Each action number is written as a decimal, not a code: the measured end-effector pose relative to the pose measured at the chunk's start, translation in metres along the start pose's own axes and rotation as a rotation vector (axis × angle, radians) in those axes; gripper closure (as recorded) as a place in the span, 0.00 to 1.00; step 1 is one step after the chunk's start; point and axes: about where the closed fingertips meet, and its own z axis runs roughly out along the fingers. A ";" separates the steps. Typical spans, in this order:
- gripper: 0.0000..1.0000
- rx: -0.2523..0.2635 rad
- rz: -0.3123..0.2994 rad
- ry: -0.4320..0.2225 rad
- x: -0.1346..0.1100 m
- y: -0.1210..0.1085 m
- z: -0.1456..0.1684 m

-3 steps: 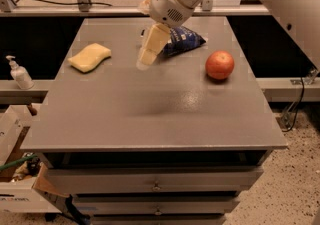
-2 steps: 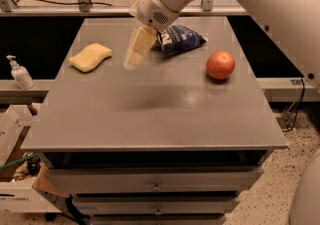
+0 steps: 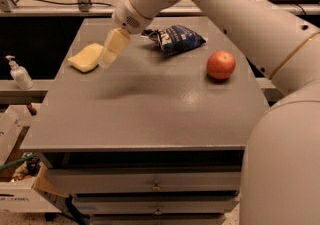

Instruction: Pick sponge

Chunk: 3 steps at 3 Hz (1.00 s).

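The sponge (image 3: pixel 86 57) is a pale yellow foam pad lying flat on the grey table (image 3: pixel 150 109) near its far left edge. My gripper (image 3: pixel 110 53) hangs from the white arm, its pale yellow padded fingers pointing down and left, just right of the sponge and a little above the table. The fingertip end overlaps the sponge's right edge in the view; I cannot tell whether it touches. Nothing shows between the fingers.
A blue chip bag (image 3: pixel 175 39) lies at the back middle of the table. A red apple (image 3: pixel 221 64) sits at the right. A soap dispenser bottle (image 3: pixel 18 73) stands on a ledge left of the table. Cardboard boxes (image 3: pixel 15 189) lie at lower left.
My gripper has moved left across the table, away from the chip bag and toward the sponge. The sponge, bag and apple have stayed put.
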 end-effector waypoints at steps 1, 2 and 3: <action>0.00 0.003 0.049 -0.017 -0.009 -0.016 0.037; 0.00 0.020 0.093 -0.022 -0.011 -0.037 0.070; 0.00 0.028 0.127 -0.005 -0.004 -0.050 0.094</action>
